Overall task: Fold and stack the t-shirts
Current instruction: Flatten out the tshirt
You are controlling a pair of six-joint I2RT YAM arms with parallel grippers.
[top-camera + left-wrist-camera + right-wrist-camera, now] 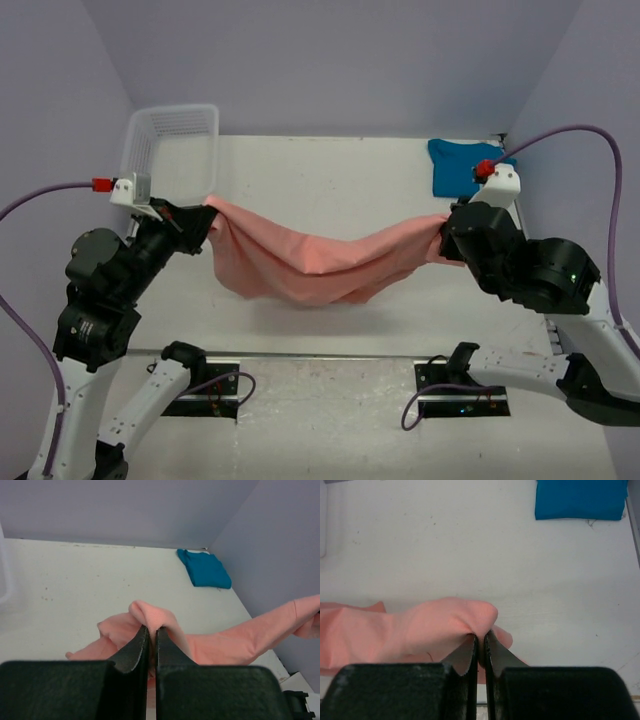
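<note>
Two grips: left hand (152, 631) and right hand (481, 638) pinch pink shirt (310, 262) | teal shirt (455, 168) folded, outside basket (183, 121)

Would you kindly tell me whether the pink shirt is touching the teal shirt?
Apart. The left wrist view shows bare table between the folded teal shirt in the far corner and the lifted pink shirt.

Two t-shirts (320, 262) (455, 168), one basket (185, 122).
</note>
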